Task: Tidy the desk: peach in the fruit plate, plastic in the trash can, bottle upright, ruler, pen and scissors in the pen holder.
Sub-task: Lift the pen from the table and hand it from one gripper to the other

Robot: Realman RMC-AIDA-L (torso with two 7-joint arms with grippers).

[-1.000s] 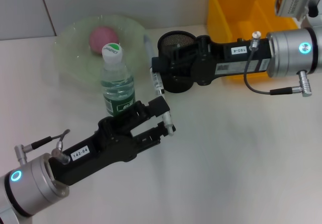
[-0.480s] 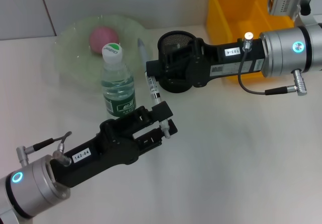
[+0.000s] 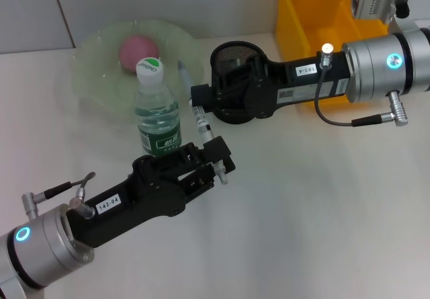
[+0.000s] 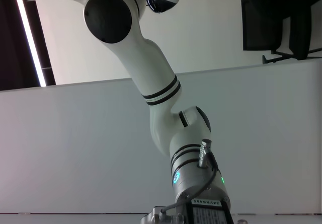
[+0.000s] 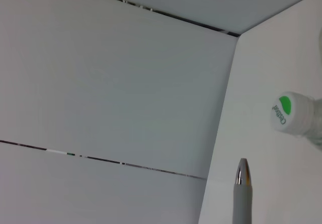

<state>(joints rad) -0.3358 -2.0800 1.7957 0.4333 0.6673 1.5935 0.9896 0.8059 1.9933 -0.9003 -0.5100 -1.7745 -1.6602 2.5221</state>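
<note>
- The left arm's black gripper point(image 3: 213, 159) is extended from lower left toward table centre, low over the surface; fingers are seen slightly parted, the pen's white end between them.
- The right arm's black gripper point(image 3: 199, 107) is reached in from the right, wrist level; fingers are clamped on a slim grey pen point(image 3: 190, 95).

Grey pen point(image 3: 190, 99) tilted, beside upright bottle point(image 3: 156, 107).

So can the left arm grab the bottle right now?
No. The left pincer sits just in front of the upright bottle, but is closing on the pen's white end. The right pincer, holding the pen, hovers close beside the bottle and might crowd it.
</note>
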